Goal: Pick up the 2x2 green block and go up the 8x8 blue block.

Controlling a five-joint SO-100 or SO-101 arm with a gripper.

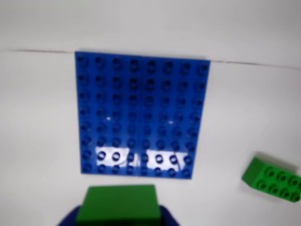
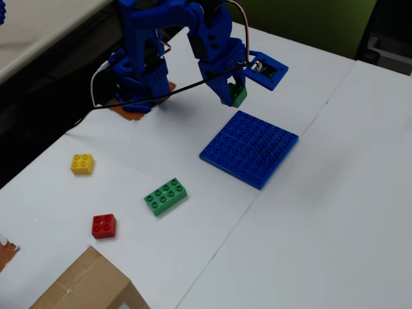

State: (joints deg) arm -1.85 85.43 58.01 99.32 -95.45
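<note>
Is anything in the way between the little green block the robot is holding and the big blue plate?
Nothing visible. The green block is held in the gripper just beyond the blue plate, whose studs are all bare.

In the fixed view the large flat square blue plastic studded plate [image 2: 250, 148] lies on the white table [image 2: 322, 225], right of centre. The blue robot arm's gripper [image 2: 233, 96] hangs above the table just behind the plate's far-left edge, with the small square green plastic brick [image 2: 236, 94] between its fingers. Left of the plate and nearer the camera lies the longer eight-stud green plastic brick [image 2: 165, 196]; further left sit the small red plastic brick [image 2: 103, 226] and, behind it, the small yellow plastic brick [image 2: 82, 163]. A brown cardboard box [image 2: 84, 286] occupies the near-left corner
</note>
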